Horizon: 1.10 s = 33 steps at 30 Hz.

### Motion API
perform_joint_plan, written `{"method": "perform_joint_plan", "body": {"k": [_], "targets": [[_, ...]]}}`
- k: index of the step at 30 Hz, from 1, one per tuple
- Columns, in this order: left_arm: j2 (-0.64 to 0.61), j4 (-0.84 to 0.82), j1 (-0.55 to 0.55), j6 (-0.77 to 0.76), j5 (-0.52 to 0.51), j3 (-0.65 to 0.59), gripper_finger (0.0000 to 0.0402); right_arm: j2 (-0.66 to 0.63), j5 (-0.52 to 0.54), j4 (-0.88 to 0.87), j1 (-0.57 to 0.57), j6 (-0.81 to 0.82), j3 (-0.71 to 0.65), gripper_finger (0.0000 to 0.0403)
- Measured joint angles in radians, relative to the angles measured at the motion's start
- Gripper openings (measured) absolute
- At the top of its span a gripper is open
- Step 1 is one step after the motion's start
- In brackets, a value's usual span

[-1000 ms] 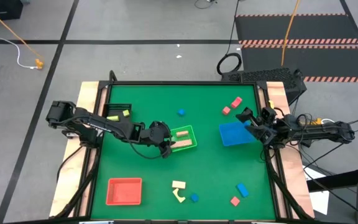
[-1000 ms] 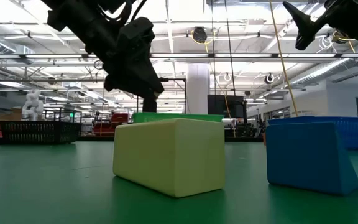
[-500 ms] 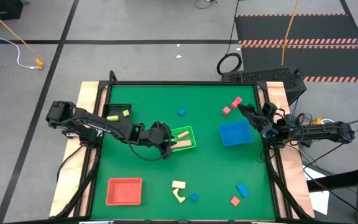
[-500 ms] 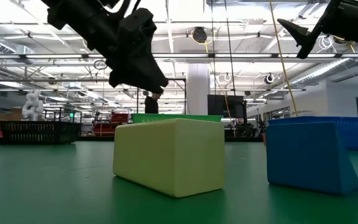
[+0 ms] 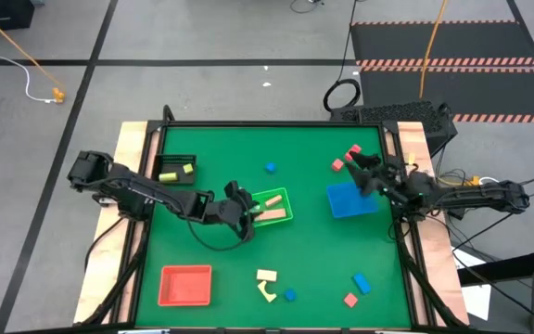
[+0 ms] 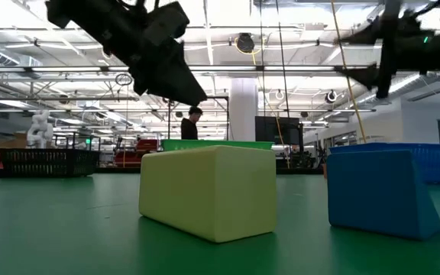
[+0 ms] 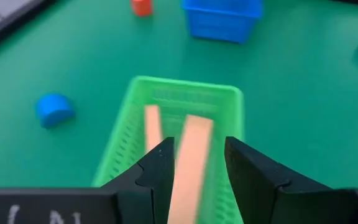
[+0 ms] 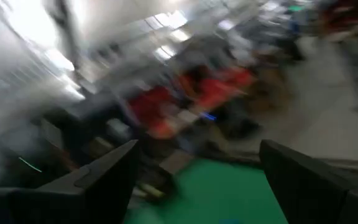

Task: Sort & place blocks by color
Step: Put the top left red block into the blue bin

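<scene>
Small wooden blocks lie scattered on the green table: blue [image 5: 271, 168], red [image 5: 352, 151], cream [image 5: 267, 276]. The green tray [image 5: 286, 199] holds two cream bars [image 7: 152, 127], [image 7: 194, 140] lying on its floor. My left gripper [image 5: 247, 223] hovers at the tray's near left corner. Its fingers stand apart above one bar [image 7: 197, 149], with tray floor showing beside that bar. My right gripper [image 5: 358, 167] is open and holds nothing. It stands above the far edge of the blue tray [image 5: 349, 200] and points level into the room [image 8: 197, 177].
A red tray [image 5: 185, 284] sits near left. A black tray [image 5: 161, 165] with yellow-green blocks sits far left. More blue [image 5: 362, 283] and red [image 5: 350, 300] blocks lie near right. In the low view a cream block [image 6: 208, 191] and a blue one [image 6: 380, 191] stand close. A person [image 6: 193, 122] stands far behind.
My right gripper has come down a little over the blue tray and has rolled, staying above the tray's far edge. My left gripper has rolled a little over the green tray's corner. The bars in the tray have not moved.
</scene>
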Motion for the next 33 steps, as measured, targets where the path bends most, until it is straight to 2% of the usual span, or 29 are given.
{"method": "perform_joint_plan", "body": {"k": [6, 12, 15, 23, 29, 33], "targets": [[0.0, 0.008, 0.075, 0.002, -0.004, 0.0, 0.0143, 0.087, 0.158, -0.342, -0.035, -0.01, 0.142, 0.0325], [0.0, 0.006, 0.123, 0.002, -0.004, 0.0, 0.0143, 0.241, 0.156, -0.536, -0.114, 0.073, 0.256, 0.0325], [0.0, 0.005, 0.134, 0.002, -0.003, 0.0, 0.0143, 0.338, 0.093, -0.628, -0.166, 0.119, 0.298, 0.0325], [0.0, 0.003, 0.137, 0.002, -0.002, 0.0, 0.0143, 0.567, -0.198, -0.73, -0.334, 0.285, 0.365, 0.0325], [0.0, -0.021, 0.136, 0.0, -0.001, 0.0, 0.0143, 0.674, -0.304, -0.728, -0.422, 0.28, 0.377, 0.0325], [0.0, -0.038, 0.137, 0.0, 0.002, 0.0, 0.0143, 0.719, -0.311, -0.728, -0.455, 0.211, 0.377, 0.0325]]}}
